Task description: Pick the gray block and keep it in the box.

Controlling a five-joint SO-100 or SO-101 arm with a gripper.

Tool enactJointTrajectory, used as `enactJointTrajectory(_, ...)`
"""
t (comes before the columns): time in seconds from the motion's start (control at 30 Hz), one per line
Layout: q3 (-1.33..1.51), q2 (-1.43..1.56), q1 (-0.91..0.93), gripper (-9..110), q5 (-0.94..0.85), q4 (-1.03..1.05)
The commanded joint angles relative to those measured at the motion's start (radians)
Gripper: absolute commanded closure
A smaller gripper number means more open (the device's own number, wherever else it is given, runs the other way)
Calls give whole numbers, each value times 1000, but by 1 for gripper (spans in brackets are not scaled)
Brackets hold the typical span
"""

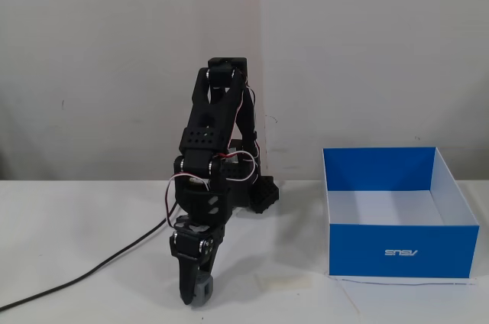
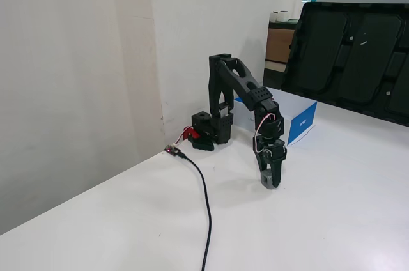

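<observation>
The gray block (image 1: pixel 204 290) is a small gray cube low at the table, between the fingers of my gripper (image 1: pixel 197 293). The black arm reaches down and forward, and the gripper points down, closed around the block. In the other fixed view the gripper (image 2: pixel 271 181) is at the table surface with the block (image 2: pixel 264 180) showing as a gray patch at its tip. The box (image 1: pixel 397 251) is blue outside and white inside. It stands open to the right of the gripper, well apart from it. In the other fixed view the box (image 2: pixel 301 121) lies behind the arm.
The arm's base (image 1: pixel 256 194) stands at the wall. A black cable (image 2: pixel 206 202) runs from a small board near the base across the white table. Large black panels (image 2: pixel 351 47) lean at the table's far right edge.
</observation>
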Motion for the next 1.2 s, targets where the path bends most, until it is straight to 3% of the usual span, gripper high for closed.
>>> enactJointTrajectory(0.0,-89,103,-8,94,-12,-11)
enactJointTrajectory(0.5,-322,298,-213,93,-97,236)
enactJointTrajectory(1.17,-535,477,-913,93,-147,511)
